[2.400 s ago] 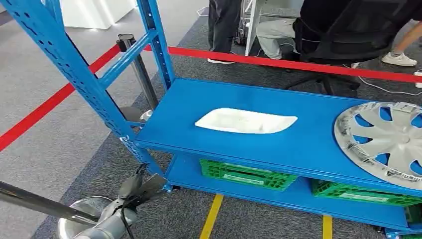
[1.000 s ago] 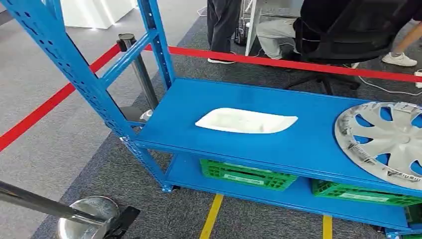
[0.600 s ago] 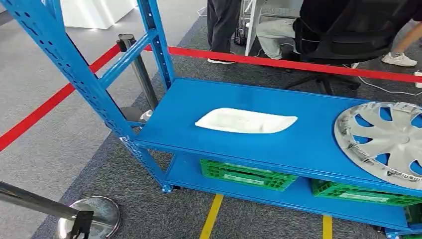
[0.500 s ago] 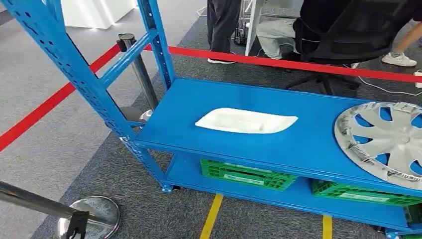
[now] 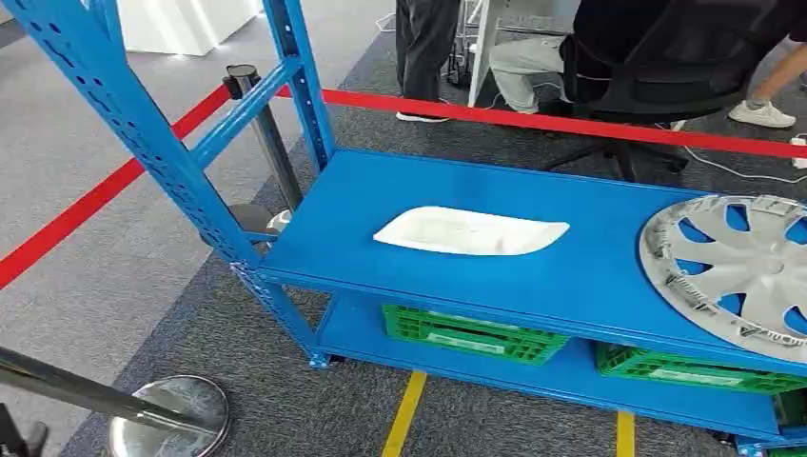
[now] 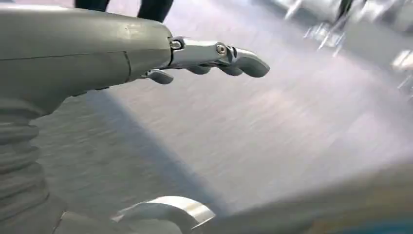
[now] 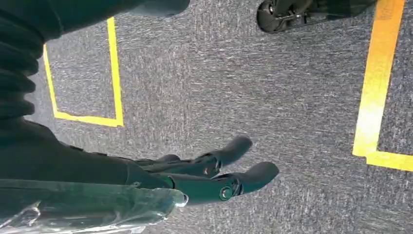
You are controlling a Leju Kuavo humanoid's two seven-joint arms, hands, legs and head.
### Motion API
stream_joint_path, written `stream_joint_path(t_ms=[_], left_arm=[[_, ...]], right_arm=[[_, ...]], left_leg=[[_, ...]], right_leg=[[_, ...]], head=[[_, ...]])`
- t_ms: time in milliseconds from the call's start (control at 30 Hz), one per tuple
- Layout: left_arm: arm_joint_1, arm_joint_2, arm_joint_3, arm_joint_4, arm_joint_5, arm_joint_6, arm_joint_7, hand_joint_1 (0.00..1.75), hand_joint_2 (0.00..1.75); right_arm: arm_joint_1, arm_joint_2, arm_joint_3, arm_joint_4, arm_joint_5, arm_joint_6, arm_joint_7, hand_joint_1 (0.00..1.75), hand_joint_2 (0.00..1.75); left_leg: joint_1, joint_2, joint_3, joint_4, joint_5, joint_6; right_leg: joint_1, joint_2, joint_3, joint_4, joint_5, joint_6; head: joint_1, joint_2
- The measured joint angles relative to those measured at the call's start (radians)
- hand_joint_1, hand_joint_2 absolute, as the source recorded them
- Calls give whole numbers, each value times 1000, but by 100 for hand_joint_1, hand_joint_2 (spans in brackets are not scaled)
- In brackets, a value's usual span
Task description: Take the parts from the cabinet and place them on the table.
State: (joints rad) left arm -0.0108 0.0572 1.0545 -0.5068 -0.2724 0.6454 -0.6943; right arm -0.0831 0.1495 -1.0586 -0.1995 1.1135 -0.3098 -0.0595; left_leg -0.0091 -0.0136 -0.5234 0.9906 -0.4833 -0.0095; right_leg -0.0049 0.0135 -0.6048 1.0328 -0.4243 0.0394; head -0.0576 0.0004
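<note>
White part: a flat, elongated white moulded piece (image 5: 471, 231) with pointed ends lay on the blue cabinet's upper shelf (image 5: 590, 276), left of centre, touching nothing else.
Wheel cover: a silver wheel cover (image 5: 738, 269) with spoke cut-outs lay flat at the right end of the same shelf, cut off by the picture's edge and well apart from the white piece.
Lower shelf: two green crates (image 5: 473, 334) stood under the upper shelf.
Left hand: the left hand (image 6: 146, 53) hung over grey floor, its fingers (image 6: 241, 61) stretched out, slightly hooked at the tips, grasping nothing.
Right hand: the right hand (image 7: 195, 173) hung over dark carpet with yellow tape lines (image 7: 377, 87), fingers (image 7: 243, 180) extended and apart, released and empty.
Surroundings: a red barrier tape (image 5: 571, 126) ran behind the cabinet; a chrome stanchion base (image 5: 171, 419) stood on the floor at its left.
</note>
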Motion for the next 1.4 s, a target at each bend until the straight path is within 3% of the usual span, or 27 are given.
stream_joint_path(t_ms=[233, 467, 567, 933, 1067, 1267, 1400], left_arm=[[21, -85, 115, -446, -109, -141, -4, 0, 175], [66, -175, 129, -784, -167, -251, -8, 0, 175], [78, -206, 128, -906, -177, -269, -8, 0, 175], [122, -254, 98, -1105, -219, -310, -8, 0, 175], [147, -277, 23, -1170, -279, -295, -8, 0, 175], [162, -293, -21, -1209, -285, -289, -8, 0, 175], [197, -294, -85, -1249, -320, -225, -8, 0, 175]], right_arm=[[0, 1, 0, 0, 0, 2, 4, 0, 175], [-1, 3, -8, 0, -2, 2, 7, 0, 175], [-1, 4, -10, 0, -2, 2, 7, 0, 175], [-2, 9, -19, 0, -7, 6, 3, 0, 175], [-3, 12, -21, 0, -8, 8, 3, 0, 175], [-4, 14, -22, 0, -8, 10, 3, 0, 175], [-4, 14, -23, 0, -8, 15, -3, 0, 175]], left_leg=[[0, 0, -1, 0, 0, 0], [0, 0, -1, 0, 0, 0], [0, 0, -1, 0, 0, 0], [0, 0, 1, 0, 0, 0], [0, 0, 0, 0, 0, 0], [0, 0, 0, 0, 0, 0], [0, 0, 1, 0, 0, 0]], right_leg=[[0, 0, 1, 0, 0, 0], [0, 0, 1, 0, 0, 0], [0, 0, 1, -1, 0, 0], [0, 0, 1, -1, 0, 0], [-1, 0, 2, -1, 0, 0], [-1, 0, 2, -1, 0, 0], [0, 0, 1, -1, 0, 0]], head=[[0, 0], [0, 0], [0, 0], [0, 0], [0, 0], [0, 0], [0, 0]])
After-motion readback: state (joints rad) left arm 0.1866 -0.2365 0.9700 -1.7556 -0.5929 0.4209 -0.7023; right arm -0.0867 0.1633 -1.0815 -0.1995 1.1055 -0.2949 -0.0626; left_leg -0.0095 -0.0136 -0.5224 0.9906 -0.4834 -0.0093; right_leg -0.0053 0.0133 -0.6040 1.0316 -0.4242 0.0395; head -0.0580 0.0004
